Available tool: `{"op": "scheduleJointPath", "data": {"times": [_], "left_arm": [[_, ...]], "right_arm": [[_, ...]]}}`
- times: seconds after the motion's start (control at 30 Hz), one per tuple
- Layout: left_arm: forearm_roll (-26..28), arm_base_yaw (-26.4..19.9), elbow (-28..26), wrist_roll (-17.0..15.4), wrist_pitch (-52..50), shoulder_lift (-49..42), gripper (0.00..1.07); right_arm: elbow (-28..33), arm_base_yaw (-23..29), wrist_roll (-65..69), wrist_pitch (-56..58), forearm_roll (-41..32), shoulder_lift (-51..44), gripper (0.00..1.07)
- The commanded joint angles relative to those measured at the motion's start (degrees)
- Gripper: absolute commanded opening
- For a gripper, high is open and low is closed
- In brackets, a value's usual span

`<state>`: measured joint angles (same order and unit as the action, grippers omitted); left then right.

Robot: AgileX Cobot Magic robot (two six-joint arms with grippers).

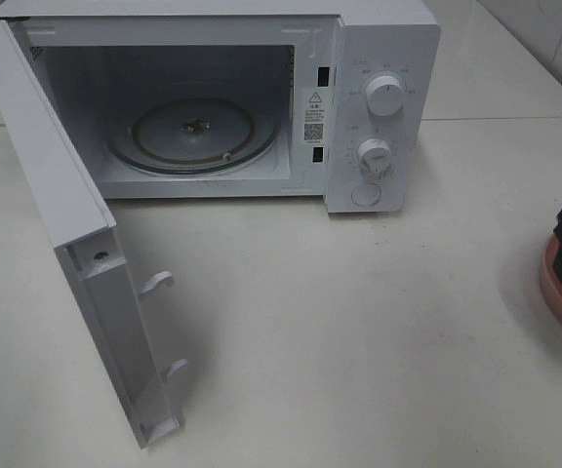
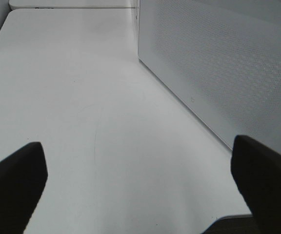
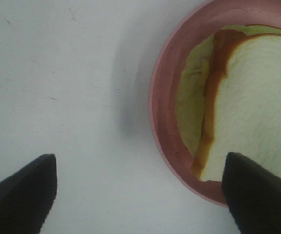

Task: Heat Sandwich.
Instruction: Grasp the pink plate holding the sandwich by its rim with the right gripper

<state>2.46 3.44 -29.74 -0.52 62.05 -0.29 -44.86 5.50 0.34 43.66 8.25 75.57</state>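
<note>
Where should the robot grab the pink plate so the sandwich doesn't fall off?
Probably best at the raised rim of the pink plate, on the stretch under the open right gripper, coming down from above with one finger outside and one inside. The plate lies flat on the table, and the sandwich leaves the rim's inner slope bare there, so a finger should fit.

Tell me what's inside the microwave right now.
Only the glass turntable, with no food on it. The cavity's ceiling is hidden by the microwave's top. The sandwich lies outside on the pink plate.
</note>
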Motion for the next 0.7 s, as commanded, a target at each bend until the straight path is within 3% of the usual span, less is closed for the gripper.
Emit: {"op": "scheduleJointPath", "data": {"times": [0.03,0.7], "left_arm": [[-0.06,-0.17,0.11,-0.40,-0.74,-1.32,0.98],[-0.06,-0.17,0.11,-0.40,-0.74,-1.32,0.98]], "right_arm": [[-0.29,-1.83,-0.34,-0.57,0.57,0.00,0.87],[-0.80,-2.81,0.86,-7.33,0.17,15.24,0.83]]}}
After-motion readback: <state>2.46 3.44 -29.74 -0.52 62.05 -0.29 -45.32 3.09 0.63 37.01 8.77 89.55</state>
